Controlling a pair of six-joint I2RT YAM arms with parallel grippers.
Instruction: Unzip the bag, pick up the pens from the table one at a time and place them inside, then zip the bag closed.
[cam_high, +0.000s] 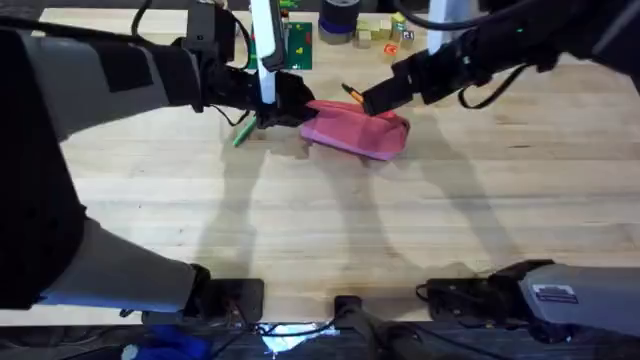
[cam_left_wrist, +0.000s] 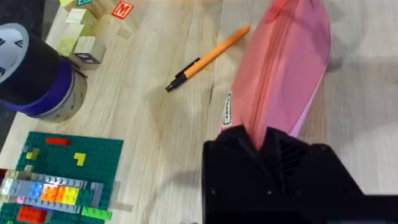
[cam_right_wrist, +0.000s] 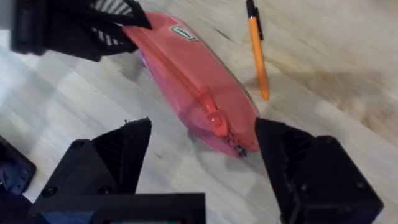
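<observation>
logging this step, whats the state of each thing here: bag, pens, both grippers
bag: zipped shut, lying on the table
orange pen: out on the table beside the bag
green pen: out on the table
left gripper: shut on the bag's end
right gripper: open, over the zipper pull

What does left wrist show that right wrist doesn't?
Left wrist alone: the green brick baseplate with coloured bricks, the wooden letter blocks and a purple-banded tape roll.

Right wrist alone: the zipper pull near the pouch's end, between the open right hand, and the left hand shut on the far end.

Both: the pink fabric pouch, the orange pen and the pale wooden table.
</observation>
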